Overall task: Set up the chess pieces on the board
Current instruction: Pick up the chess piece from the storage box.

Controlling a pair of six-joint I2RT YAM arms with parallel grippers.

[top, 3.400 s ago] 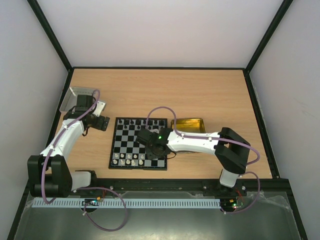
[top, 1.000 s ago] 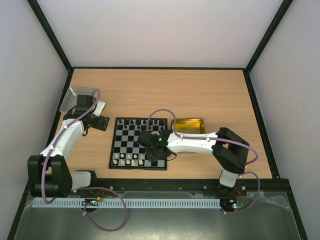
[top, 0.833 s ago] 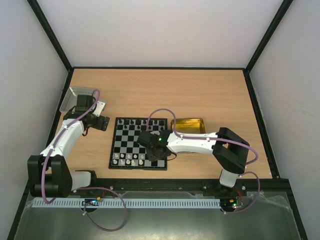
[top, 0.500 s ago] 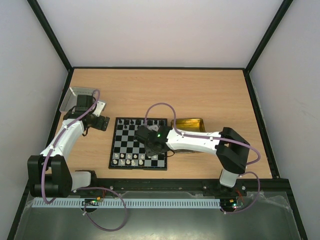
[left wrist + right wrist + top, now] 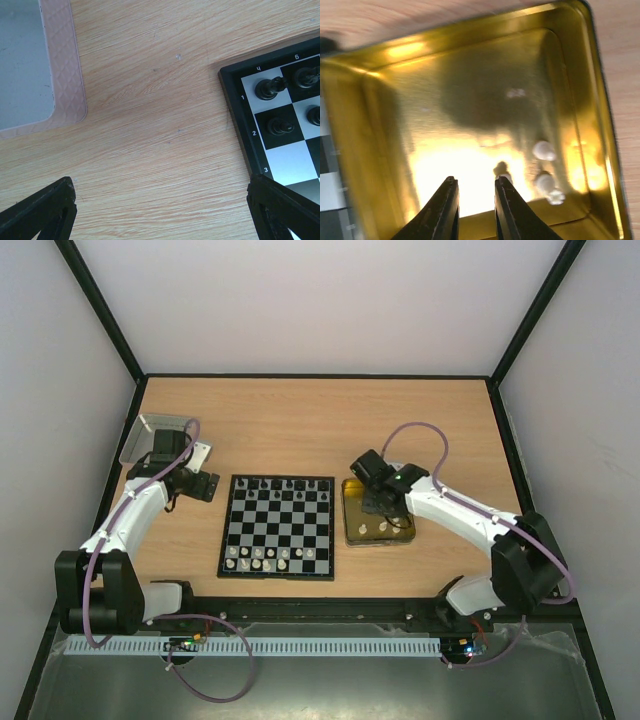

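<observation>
The board (image 5: 277,520) lies at the table's middle-left. Black chess pieces (image 5: 280,484) line its far row and white ones (image 5: 262,558) stand along its near rows. My right gripper (image 5: 377,504) hovers over the gold tray (image 5: 380,543); in the right wrist view the gripper (image 5: 476,189) is open and empty above the tray floor (image 5: 470,100). Three white pieces lie there, one (image 5: 504,176) just beyond my right fingertip and two (image 5: 544,150) further right. My left gripper (image 5: 205,487) is wide open and empty (image 5: 162,215) over bare wood beside the board's corner (image 5: 235,105).
A silver-grey tin lid (image 5: 150,437) lies at the far left and shows in the left wrist view (image 5: 25,65). Black pieces (image 5: 267,87) stand on the board's corner squares. The gold tray sits right against the board's right edge.
My right arm has lifted off the board's near right part and swung right to over the gold tray. The left arm has not moved.
</observation>
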